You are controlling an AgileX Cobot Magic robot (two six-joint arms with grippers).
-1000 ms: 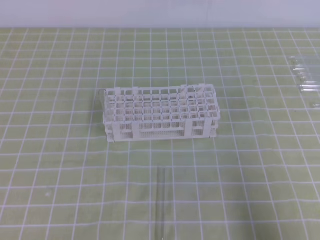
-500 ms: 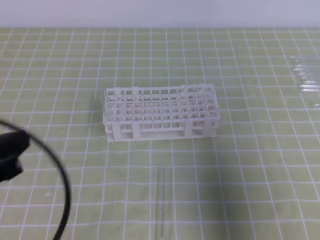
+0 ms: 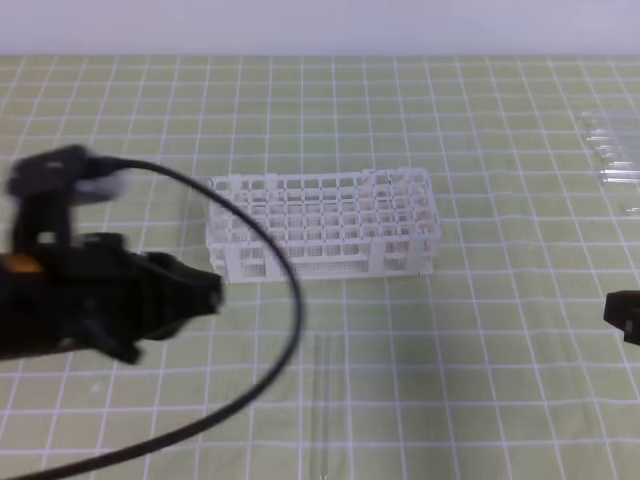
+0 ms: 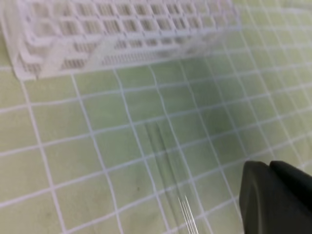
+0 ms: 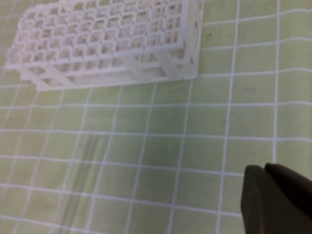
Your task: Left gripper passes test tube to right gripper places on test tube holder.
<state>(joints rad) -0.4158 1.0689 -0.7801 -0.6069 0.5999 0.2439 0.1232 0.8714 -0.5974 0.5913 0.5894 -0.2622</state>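
- Your white lattice rack (image 3: 322, 227) of small square holes looks empty; mesh side panels
- The thin clear tube (image 3: 322, 405) lies flat on the green checked mat (image 3: 480, 380), at 6 o'clock from the rack, untouched
- Left claw (image 4: 278, 200) and right claw (image 5: 275, 200) both pressed together, holding nothing

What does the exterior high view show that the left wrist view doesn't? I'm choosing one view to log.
Only the exterior high view shows the left arm's cable, the right gripper at the edge, and spare tubes.
Only the left wrist view shows the left gripper's shut fingers close up.
Both show the test tube holder and the test tube lying on the mat.
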